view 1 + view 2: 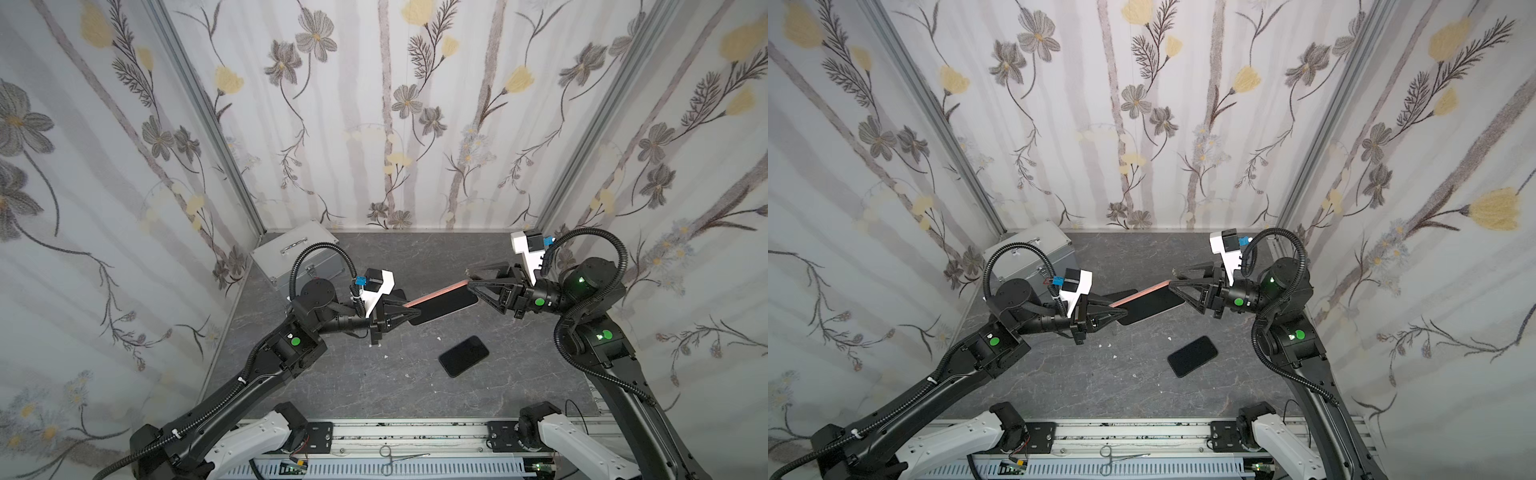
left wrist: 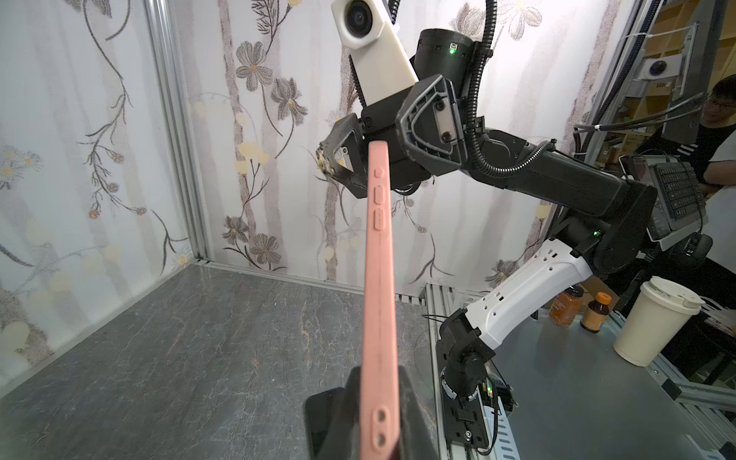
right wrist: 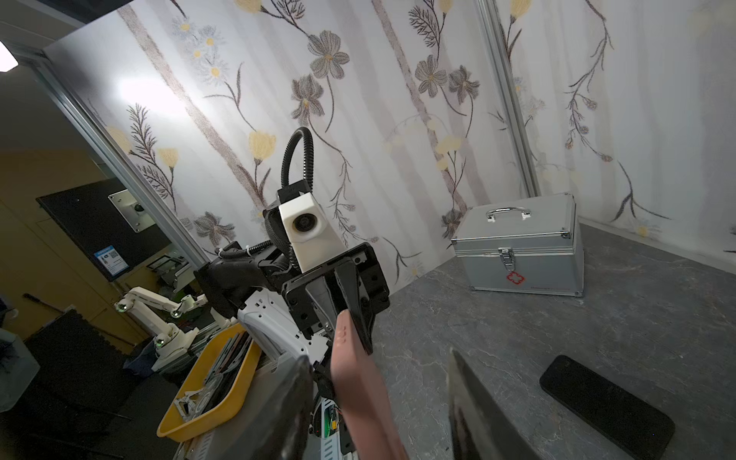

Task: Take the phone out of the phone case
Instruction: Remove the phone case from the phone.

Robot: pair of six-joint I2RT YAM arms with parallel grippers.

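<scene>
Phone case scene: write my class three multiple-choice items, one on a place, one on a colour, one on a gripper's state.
1. Where does the first-aid box stand?
A. At the back left corner of the table
B. At the front right corner
C. Between the two arms

2. What colour is the held phone case?
A. Green
B. Pink
C. Blue

3. How is the left gripper?
A. Open above the table
B. Shut on the first-aid box
C. Shut on the phone case

Answers: 1 A, both top views show it by the back left walls. 2 B, its pink edge runs through the left wrist view. 3 C, it clamps the case's near end.
</scene>
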